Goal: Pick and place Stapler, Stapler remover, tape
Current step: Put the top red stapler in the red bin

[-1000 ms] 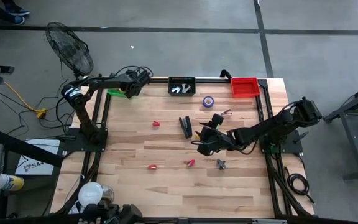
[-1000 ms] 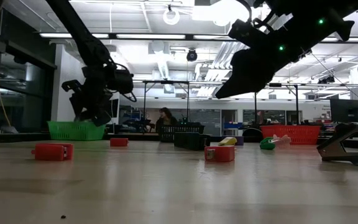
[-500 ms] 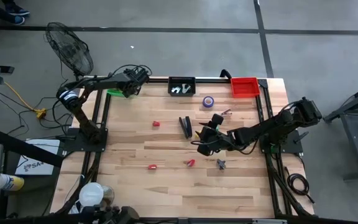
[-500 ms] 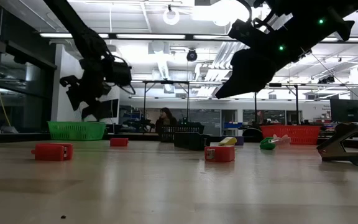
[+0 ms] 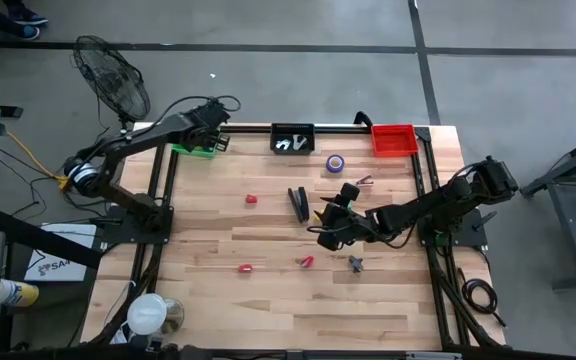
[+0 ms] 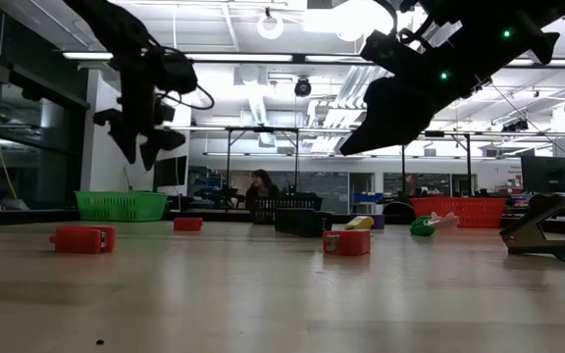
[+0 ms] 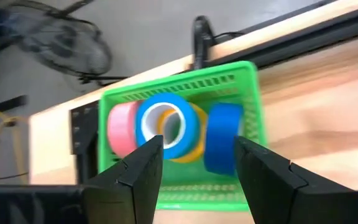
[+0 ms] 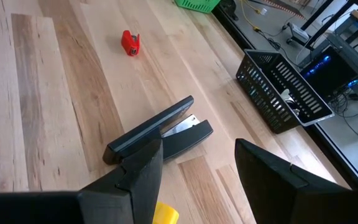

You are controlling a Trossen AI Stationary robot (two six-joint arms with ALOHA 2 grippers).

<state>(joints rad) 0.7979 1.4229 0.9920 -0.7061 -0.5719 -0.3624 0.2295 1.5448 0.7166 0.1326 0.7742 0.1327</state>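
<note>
High view first: your left tool (image 5: 212, 113) hangs above the green basket (image 5: 193, 150) at the table's (image 5: 268, 310) far left corner, fingers parted and carrying nothing. From the left wrist view you look at a slant into that basket (image 7: 244, 81), and there sit the tape rolls: a pink roll (image 7: 120, 127), a light blue roll (image 7: 166, 124) lying over a yellow roll (image 7: 197, 134), and a darker blue roll (image 7: 221, 137) standing on edge beside them, all inside the mesh walls.

Your right tool (image 5: 330, 222) hovers over the middle of the table, fingers apart and empty too. Right wrist view puts the black stapler (image 8: 157, 130) just ahead of it, lying on the wood with its arm slightly lifted, and a small red piece (image 8: 130, 43) farther off. One purple tape roll (image 5: 335, 162) lies out on the table between the black basket (image 5: 292, 137) and the red bin (image 5: 393, 140). Two more red bits (image 5: 245, 268) (image 5: 307, 262) lie nearer the front. In the low view, your left tool (image 6: 137, 132) is clear above the green basket (image 6: 121, 205).
</note>
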